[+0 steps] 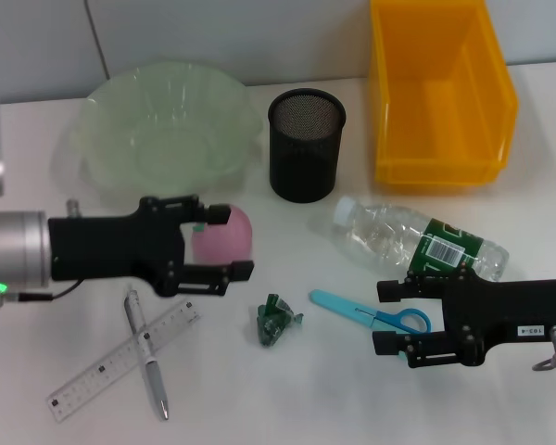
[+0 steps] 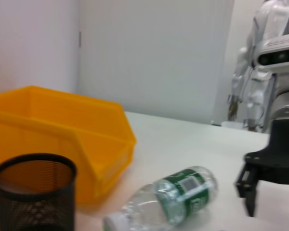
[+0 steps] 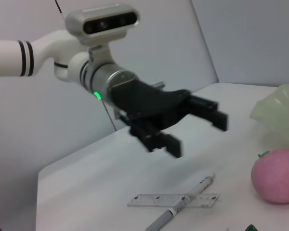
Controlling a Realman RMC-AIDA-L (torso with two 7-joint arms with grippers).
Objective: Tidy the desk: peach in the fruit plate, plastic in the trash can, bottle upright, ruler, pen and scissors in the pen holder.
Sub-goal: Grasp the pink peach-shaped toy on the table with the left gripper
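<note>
Where white walls back it, the white desk (image 1: pixel 259 399) holds clutter.

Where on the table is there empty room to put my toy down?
Bare table shows near the front edge, between the pen and the right end effector, below the green plastic scrap. Another free patch lies on the far left, beside the ruler. The middle is crowded: peach, left end effector, scissors and lying bottle.

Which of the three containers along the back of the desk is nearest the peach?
The green fruit plate, whose rim lies just behind the pink peach; the black mesh pen holder and yellow bin sit farther right.
</note>
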